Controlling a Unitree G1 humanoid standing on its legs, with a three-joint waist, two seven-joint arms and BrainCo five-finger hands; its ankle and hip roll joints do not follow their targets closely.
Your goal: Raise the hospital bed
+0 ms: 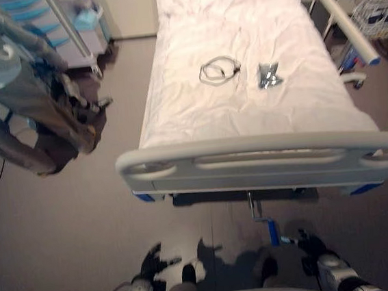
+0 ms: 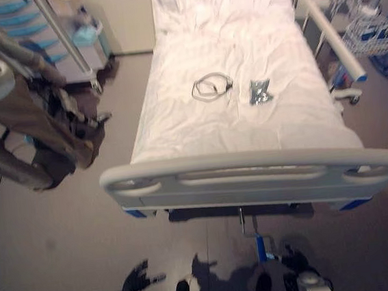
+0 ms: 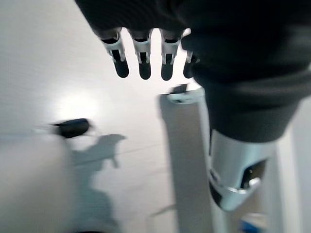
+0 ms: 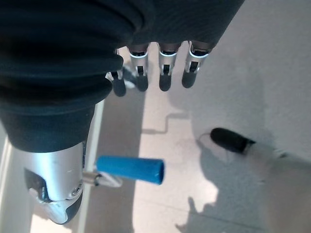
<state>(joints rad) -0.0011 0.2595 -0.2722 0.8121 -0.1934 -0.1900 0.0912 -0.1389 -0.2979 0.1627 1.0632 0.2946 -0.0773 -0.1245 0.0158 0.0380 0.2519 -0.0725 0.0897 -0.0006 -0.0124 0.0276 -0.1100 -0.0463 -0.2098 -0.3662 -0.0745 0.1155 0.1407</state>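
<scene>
I am standing at the foot of the bed [image 1: 264,163], and its crank [image 1: 272,233], blue-handled, is sticking out from under the footboard [image 1: 270,153] toward me. It is lying at about eleven o'clock from my right hand [image 1: 310,248], close by, its handle [image 4: 130,169] running across my fingers [image 4: 165,77], which are hanging released and holding nothing. My left hand [image 1: 150,260] is well apart at nine o'clock, fingers released too. I am judging the right nearer. Bare floor [image 1: 64,227] below; a cable [image 1: 219,69] is lying on the sheet.
</scene>
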